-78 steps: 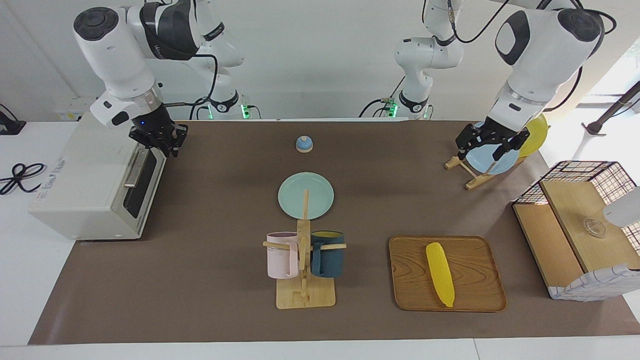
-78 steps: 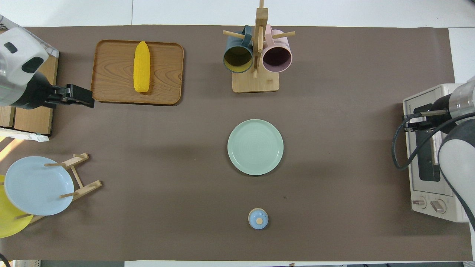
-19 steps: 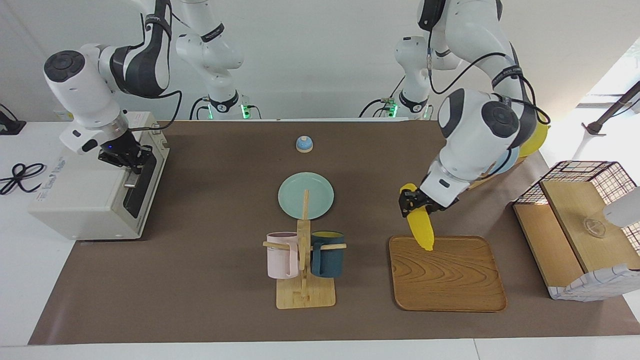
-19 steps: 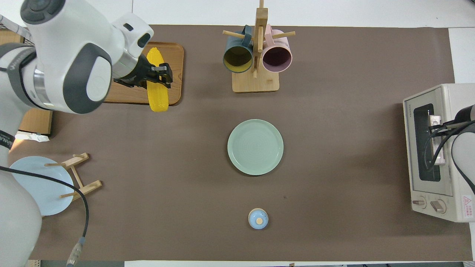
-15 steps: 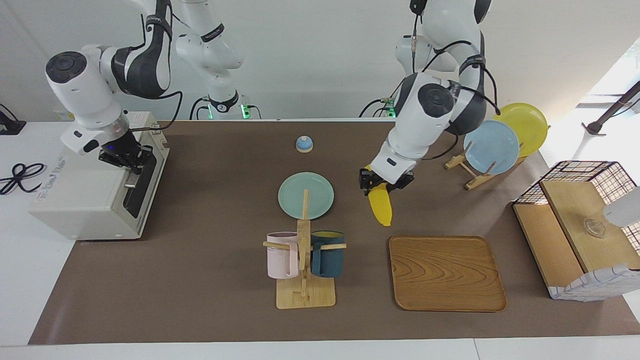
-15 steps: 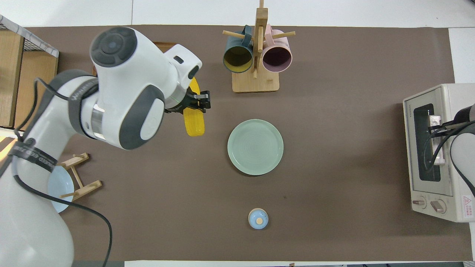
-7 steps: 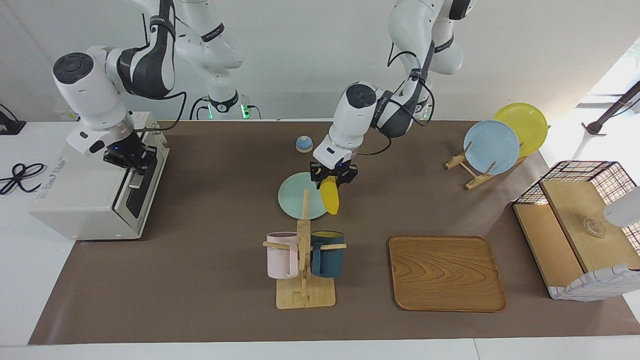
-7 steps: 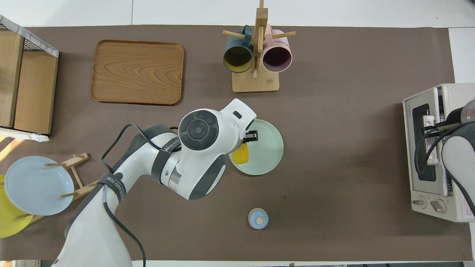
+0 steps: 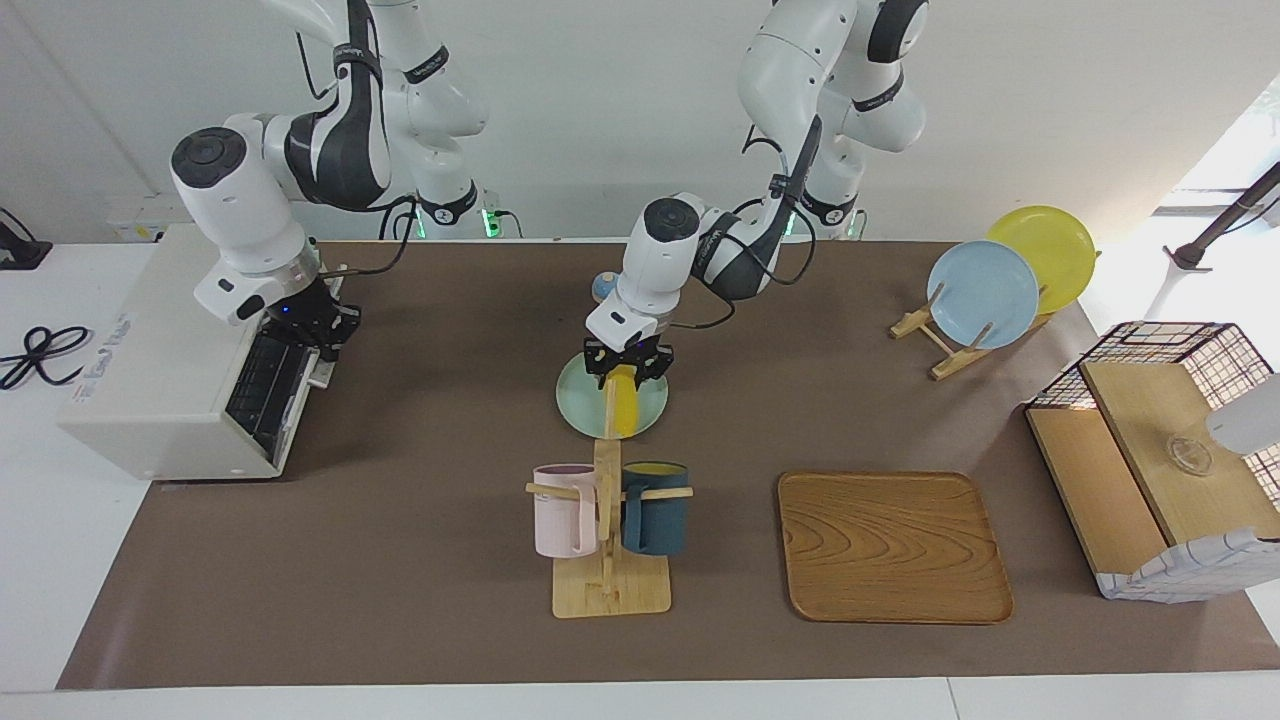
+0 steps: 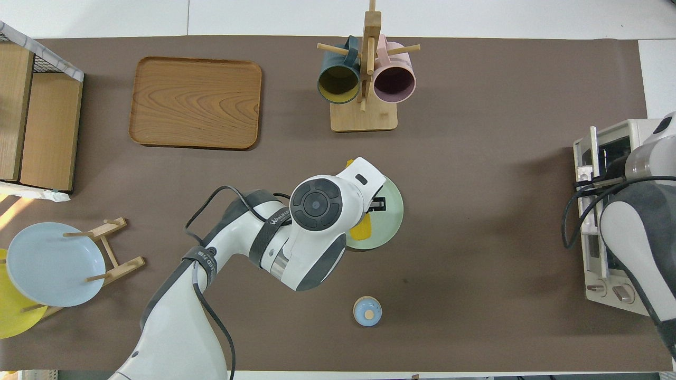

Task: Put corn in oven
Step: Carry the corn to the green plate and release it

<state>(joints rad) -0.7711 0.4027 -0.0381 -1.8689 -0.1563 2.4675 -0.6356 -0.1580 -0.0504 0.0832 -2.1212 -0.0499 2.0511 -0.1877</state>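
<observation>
The yellow corn (image 9: 624, 408) is level in my left gripper (image 9: 627, 368), which is closed around its middle, just over the pale green plate (image 9: 580, 400) in the middle of the table. In the overhead view my left arm covers most of the corn (image 10: 362, 230) and part of the plate (image 10: 393, 219); the left gripper (image 10: 376, 205) shows over the plate. The off-white oven (image 9: 160, 380) stands at the right arm's end of the table. Its door is pulled partly open, and the wire rack (image 9: 262, 385) shows. My right gripper (image 9: 308, 330) is shut, at the door handle.
A wooden mug tree (image 9: 606, 540) with a pink and a dark blue mug stands farther from the robots than the plate. A wooden tray (image 9: 895, 545), a plate rack (image 9: 985, 290) and a wire basket (image 9: 1160, 450) are toward the left arm's end. A small blue bell (image 10: 367, 311) sits near the robots.
My left gripper lifted the corn off the wooden tray and carried it toward the right arm's end, now over the green plate. My right gripper has pulled the oven door from shut to partly open.
</observation>
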